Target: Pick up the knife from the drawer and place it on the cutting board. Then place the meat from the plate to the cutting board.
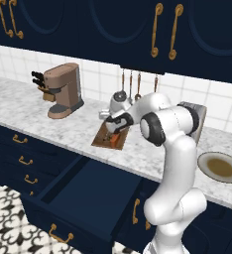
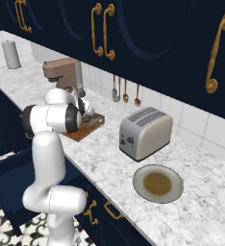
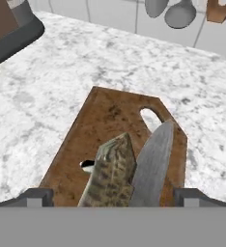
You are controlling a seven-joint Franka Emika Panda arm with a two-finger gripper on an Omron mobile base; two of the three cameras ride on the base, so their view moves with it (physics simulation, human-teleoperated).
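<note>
Across the middle of the left base view runs the marble worktop [image 1: 63, 126], with the wide navy drawer [image 1: 86, 191] pulled open below it at lower centre; the white arm reaches from the lower right over to the dark-brown cutting board [image 1: 109, 135] at the centre of the frame. On the worktop at the right edge of that view sits the plate [image 1: 220, 167], its brown centre bare, well apart from the board; the toaster [image 2: 145, 132] stands between them in the right base view, and the coffee machine [image 1: 64, 90] stands at the upper left of the left base view. The end effector [image 1: 117, 125] hangs just above the board; in the hand view its two tips stand wide apart at the bottom corners, gripping nothing. Between them the tan-grey meat [image 3: 110, 173] lies on the board, touching the grey blade of the knife [image 3: 152, 164] just to its right.
</note>
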